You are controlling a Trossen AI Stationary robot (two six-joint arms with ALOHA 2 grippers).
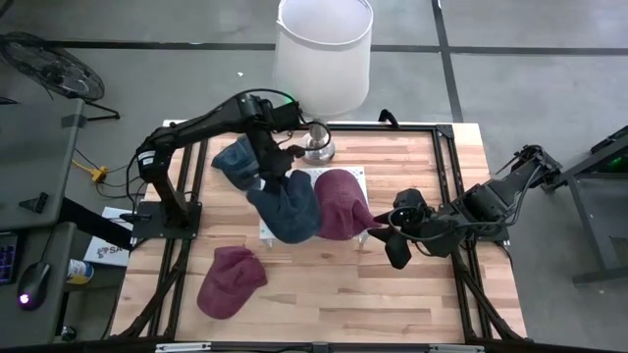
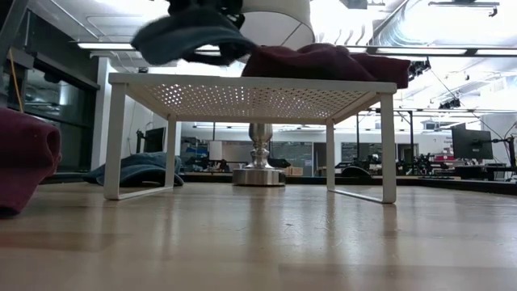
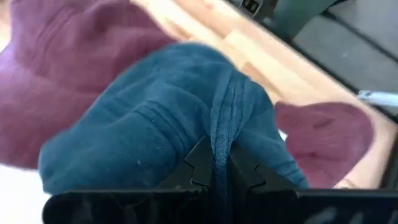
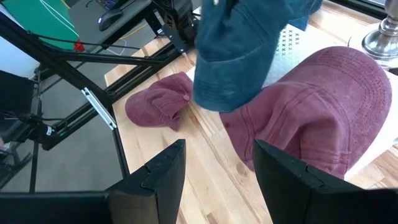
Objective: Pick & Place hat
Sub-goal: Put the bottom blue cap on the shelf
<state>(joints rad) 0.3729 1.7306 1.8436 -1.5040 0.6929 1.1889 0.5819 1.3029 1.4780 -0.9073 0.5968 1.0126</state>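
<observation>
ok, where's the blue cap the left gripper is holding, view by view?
High: blue cap at centre, over the white rack.
Low: top left, above the rack top.
Left wrist: fills the middle, pinched by the left gripper.
Right wrist: top centre.
Shared landmark: maroon cap on the rack.

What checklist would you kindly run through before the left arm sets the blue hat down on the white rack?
1. Grip: the left claw is shut on a fold of the blue hat. Ok.
2. Height: in the low view the blue hat hangs above the white rack, not dragging on it. Ok.
3. Landing spot: the maroon hat on the rack covers its right side and the blue hat overlaps it from above. Free space beneath: yes, on the left side.
4. Right arm: the right claw is open and empty, off the rack's right edge. Ok.
5. Other hats: the maroon hat on the table and the second blue hat lie away from the drop spot. Ok.
</observation>
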